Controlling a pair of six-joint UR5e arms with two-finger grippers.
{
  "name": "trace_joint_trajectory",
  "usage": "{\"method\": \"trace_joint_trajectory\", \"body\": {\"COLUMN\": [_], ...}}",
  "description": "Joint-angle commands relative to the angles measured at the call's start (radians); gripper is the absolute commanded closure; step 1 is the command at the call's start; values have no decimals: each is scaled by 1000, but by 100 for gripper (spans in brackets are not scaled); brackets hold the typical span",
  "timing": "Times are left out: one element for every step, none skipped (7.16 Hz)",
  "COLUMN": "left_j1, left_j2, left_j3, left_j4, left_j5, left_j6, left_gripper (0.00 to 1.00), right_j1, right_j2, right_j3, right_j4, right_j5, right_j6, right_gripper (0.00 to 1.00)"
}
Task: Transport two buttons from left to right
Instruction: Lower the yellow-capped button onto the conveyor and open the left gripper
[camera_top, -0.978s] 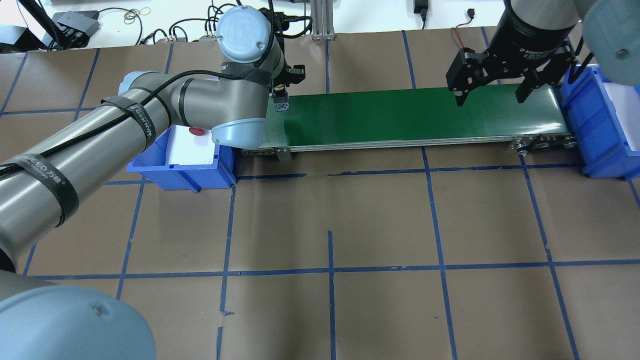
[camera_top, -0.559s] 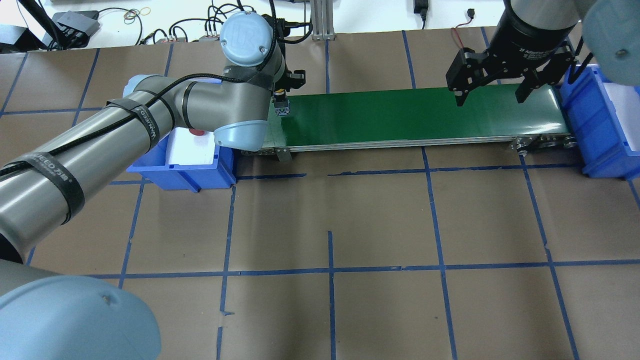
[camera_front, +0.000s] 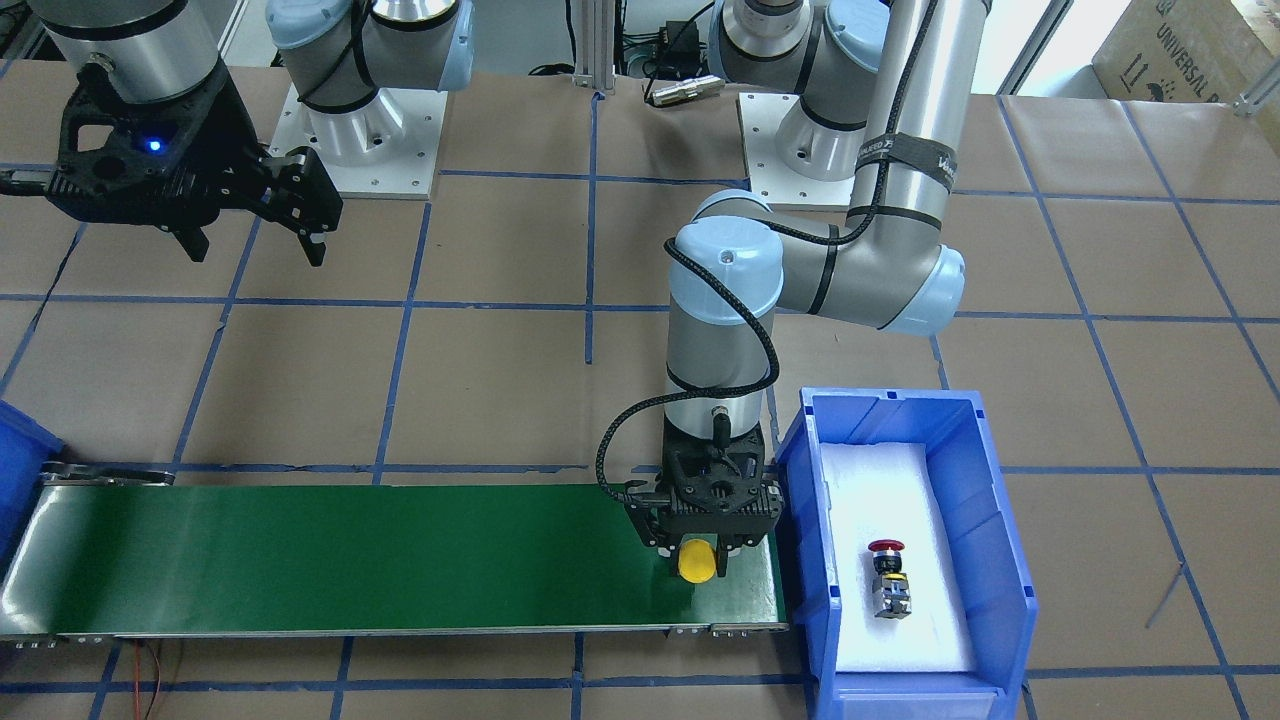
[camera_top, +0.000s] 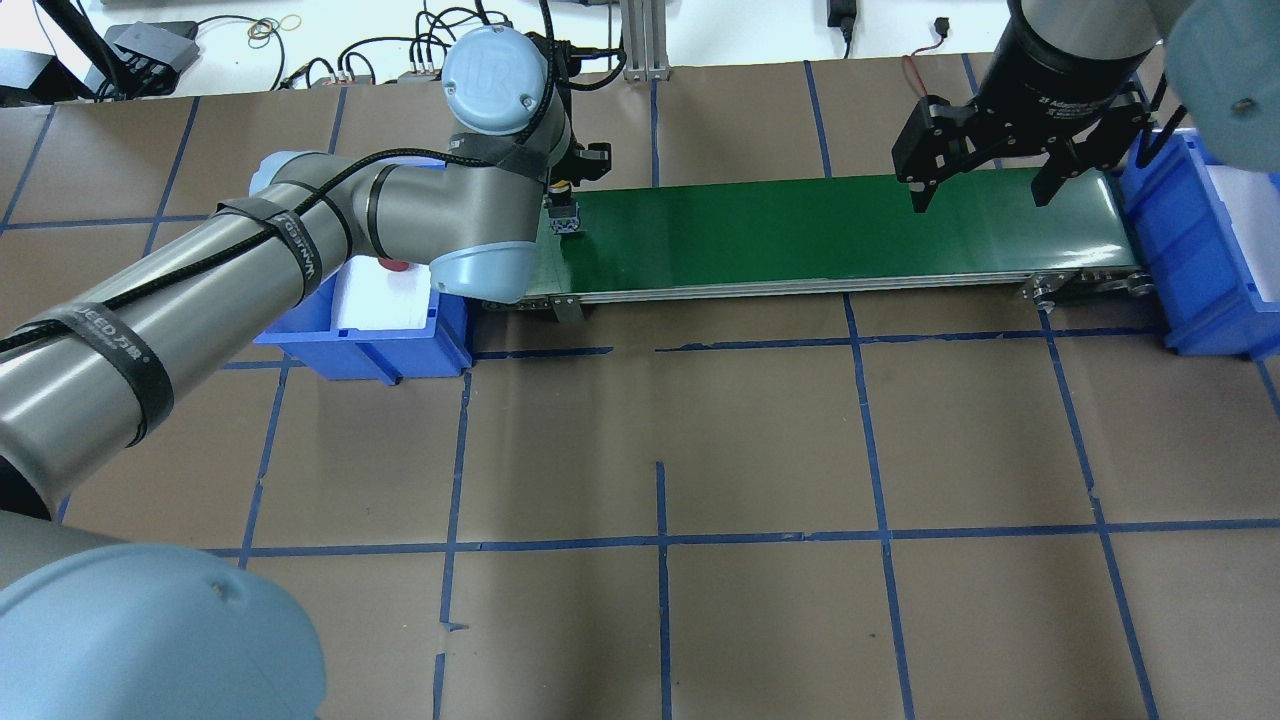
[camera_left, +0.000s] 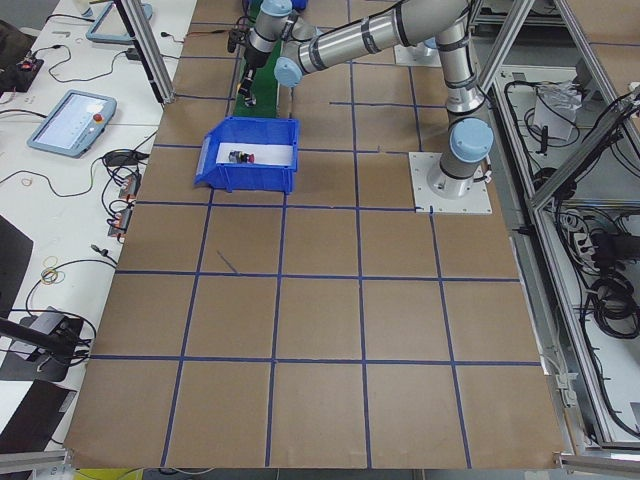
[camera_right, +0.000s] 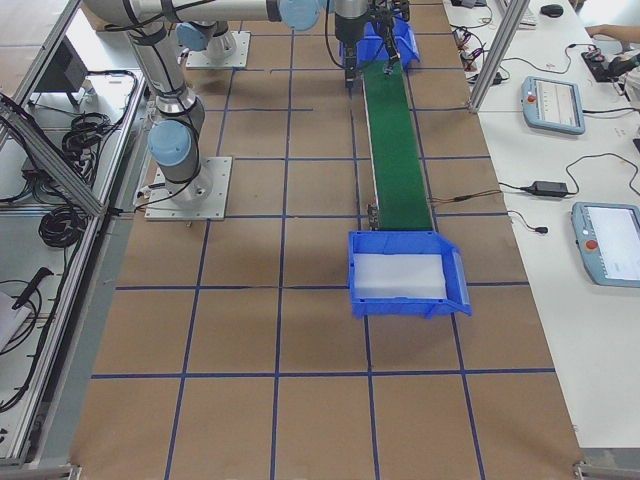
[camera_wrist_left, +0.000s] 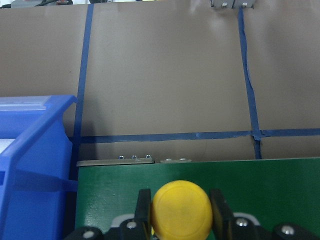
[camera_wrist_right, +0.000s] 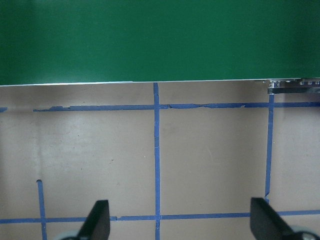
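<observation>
– While the left claw (camera_wrist_left: 180, 210) hangs over the belt (camera_front: 350, 550), what is it clamped on?
– On the yellow button (camera_front: 697, 561). One finger presses each side of it, at the end of the belt next to the left bin (camera_front: 1003, 560).
– Which way does it point?
– Upright. The round cap faces up into the wrist camera and hides the body there. The overhead view shows the silver base below the cap, aimed down at the green surface. So its long axis is vertical, in line with the claw.
– Does the base touch the belt?
– I cannot tell.
– And the red button (camera_front: 888, 580)?
– It lies on its side on the white foam (camera_front: 850, 520) in the left bin, apart from the walls. Its long axis runs along the bin's length. The red cap points toward the robot and the silver base toward the operators' side, with the black and yellow parts between.
– The right claw (camera_top: 980, 200)?
– Its fingers are spread wide with nothing between them. It hovers high up near the belt's other end, where the right bin (camera_top: 1190, 250) stands. Its wrist camera looks past both fingers at the brown tabletop (camera_wrist_right: 210, 160) and the belt's edge.
</observation>
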Motion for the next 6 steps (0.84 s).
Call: {"method": "trace_joint_trajectory", "body": {"left_j1": [0, 0, 0, 0, 0, 15], "left_j2": [0, 0, 0, 0, 1, 24], "left_j3": [3, 3, 3, 3, 15, 50], "left_j4": [0, -1, -3, -6, -13, -86], "left_j5": [0, -1, -3, -4, -9, -15], "left_j6": [-2, -2, -2, -3, 3, 24], "left_gripper": [12, 5, 0, 0, 0, 0], "right_j1": [0, 0, 0, 0, 0, 0], "right_j2": [0, 0, 0, 0, 0, 0], "right_j3": [0, 0, 0, 0, 0, 0], "right_j4": [0, 0, 2, 0, 0, 0], "right_j5": [0, 1, 0, 0, 0, 0], "right_j6": [0, 0, 0, 0, 0, 0], "right_gripper": [0, 0, 0, 0, 0, 0]}}
